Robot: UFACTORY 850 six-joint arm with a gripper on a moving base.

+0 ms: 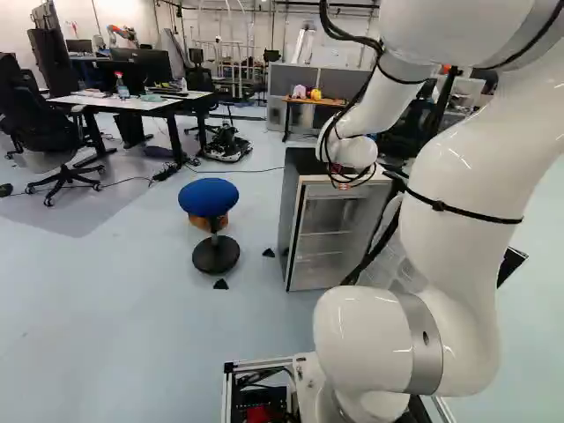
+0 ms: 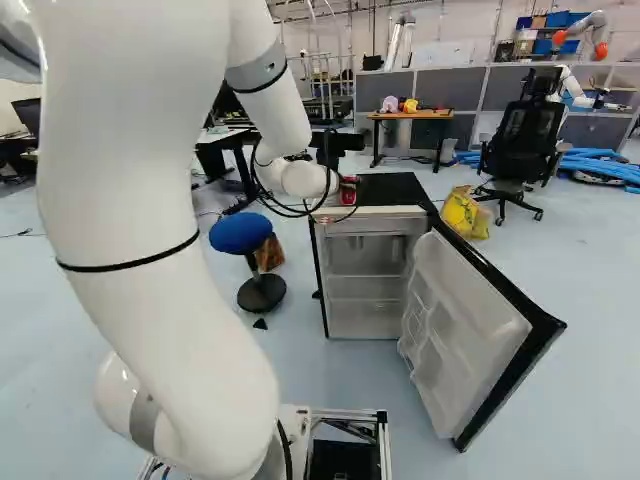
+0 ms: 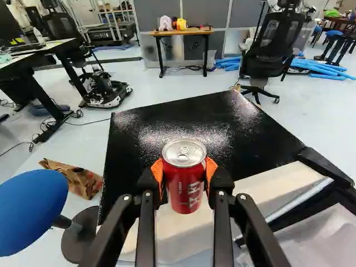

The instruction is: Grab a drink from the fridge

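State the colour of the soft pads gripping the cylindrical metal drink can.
The gripper pads are orange, seen best in the wrist view.

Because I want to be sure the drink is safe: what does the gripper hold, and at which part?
The gripper holds a red can, pinched around its upper body, just below the silver top.

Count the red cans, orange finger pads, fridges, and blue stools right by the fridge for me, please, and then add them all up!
Red can: 1
Orange pads: 2
Fridge: 1
Blue stool by the fridge: 1
Total: 5
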